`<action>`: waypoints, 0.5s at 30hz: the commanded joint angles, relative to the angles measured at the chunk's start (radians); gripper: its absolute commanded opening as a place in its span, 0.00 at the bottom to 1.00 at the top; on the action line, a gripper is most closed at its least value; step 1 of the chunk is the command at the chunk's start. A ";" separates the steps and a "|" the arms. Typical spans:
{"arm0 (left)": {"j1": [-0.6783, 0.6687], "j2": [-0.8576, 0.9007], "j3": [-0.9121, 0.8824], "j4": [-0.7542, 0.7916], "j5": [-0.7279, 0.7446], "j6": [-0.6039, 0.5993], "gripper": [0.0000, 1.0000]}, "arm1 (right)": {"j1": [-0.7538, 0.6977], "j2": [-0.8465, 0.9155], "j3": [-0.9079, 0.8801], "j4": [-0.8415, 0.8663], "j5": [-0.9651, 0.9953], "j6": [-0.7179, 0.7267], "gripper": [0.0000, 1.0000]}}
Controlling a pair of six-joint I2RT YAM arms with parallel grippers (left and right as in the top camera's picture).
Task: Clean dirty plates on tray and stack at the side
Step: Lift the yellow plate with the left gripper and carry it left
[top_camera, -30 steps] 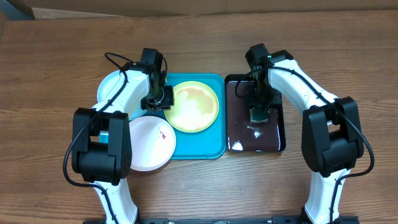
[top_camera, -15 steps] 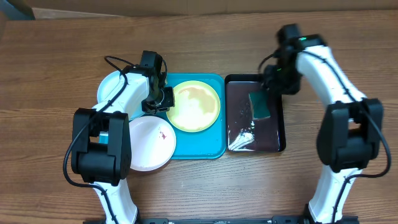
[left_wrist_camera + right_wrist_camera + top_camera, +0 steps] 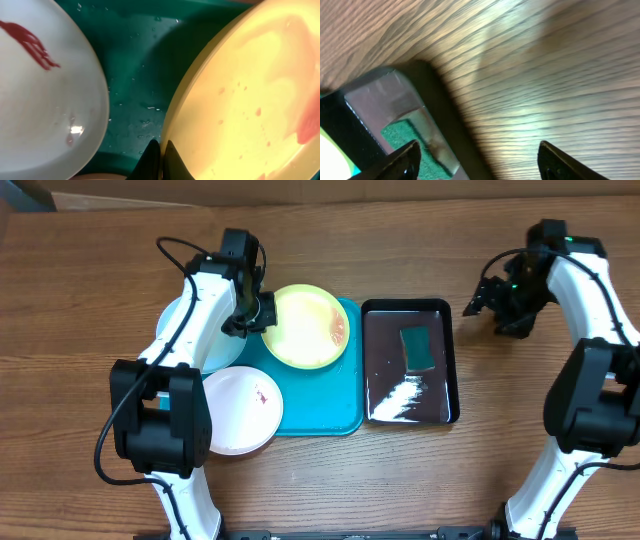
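Left claw (image 3: 258,320) pinches the rim of the yellow-green plate (image 3: 305,327), seemingly lifted over the far end of the tray (image 3: 320,405). Right claw (image 3: 478,298) hangs spread, empty. Smears show, so next: fetch the sponge (image 3: 417,347), wipe.

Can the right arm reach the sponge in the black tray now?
Probably yes: the sponge lies uncovered in the black tray, and the right gripper hangs open beside that tray, nothing between.

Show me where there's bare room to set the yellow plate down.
Free: the teal tray between the white plate and the black tray; the table nearer the arm bases. Crowded: the tray's left side, with blue plate, white plate and left tool.
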 commanded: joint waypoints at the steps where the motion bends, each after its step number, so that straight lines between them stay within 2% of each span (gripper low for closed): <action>1: -0.005 0.010 0.071 -0.026 -0.038 0.015 0.04 | -0.065 -0.018 0.020 0.002 -0.010 -0.007 0.78; 2: -0.006 0.010 0.100 -0.043 -0.038 0.015 0.04 | -0.090 -0.018 0.019 0.007 0.012 -0.007 0.82; 3: -0.006 0.010 0.115 -0.050 -0.039 0.016 0.04 | -0.101 -0.018 0.019 0.014 0.020 -0.007 0.94; 4: -0.006 0.010 0.134 -0.057 -0.039 0.016 0.04 | -0.110 -0.018 0.019 0.021 0.029 -0.007 1.00; 15: -0.084 0.010 0.325 -0.136 -0.066 0.016 0.04 | -0.144 -0.018 0.019 0.146 0.038 -0.007 1.00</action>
